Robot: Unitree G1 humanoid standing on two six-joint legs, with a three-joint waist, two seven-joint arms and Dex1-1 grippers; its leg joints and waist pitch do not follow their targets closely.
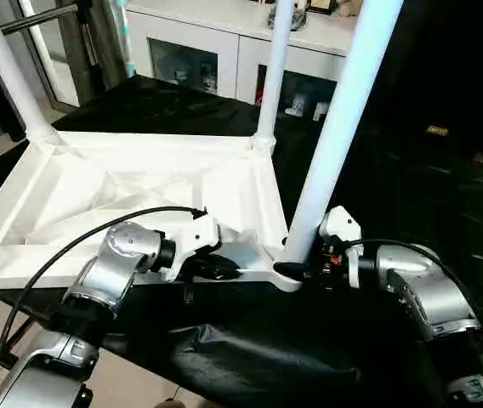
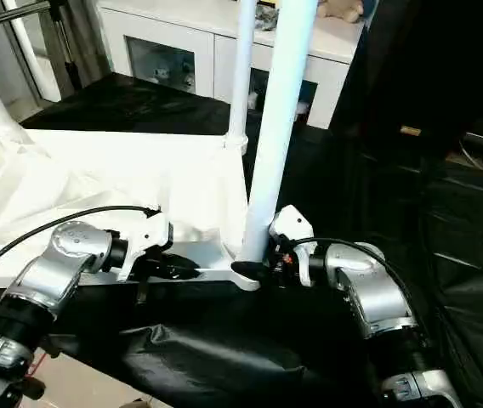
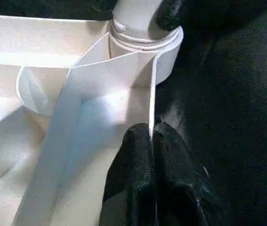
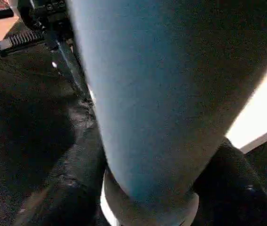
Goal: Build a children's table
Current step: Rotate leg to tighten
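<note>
Right claw (image 1: 297,270) is clamped around the base of the near leg (image 1: 337,127) in its corner socket; left claw (image 3: 151,141) pinches the tabletop (image 1: 80,191) rim, upside down on the black-draped counter (image 1: 377,187). If that leg tilts, it'll jam.

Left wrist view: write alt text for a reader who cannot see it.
The left gripper pinches the thin white side wall of the upturned table top between its black fingers. Just ahead, a white leg stands in the round corner socket, over black cloth.

silver jointed forearms (image 1: 114,268), white wrist housings, black cables, black rubbery jaws
</note>
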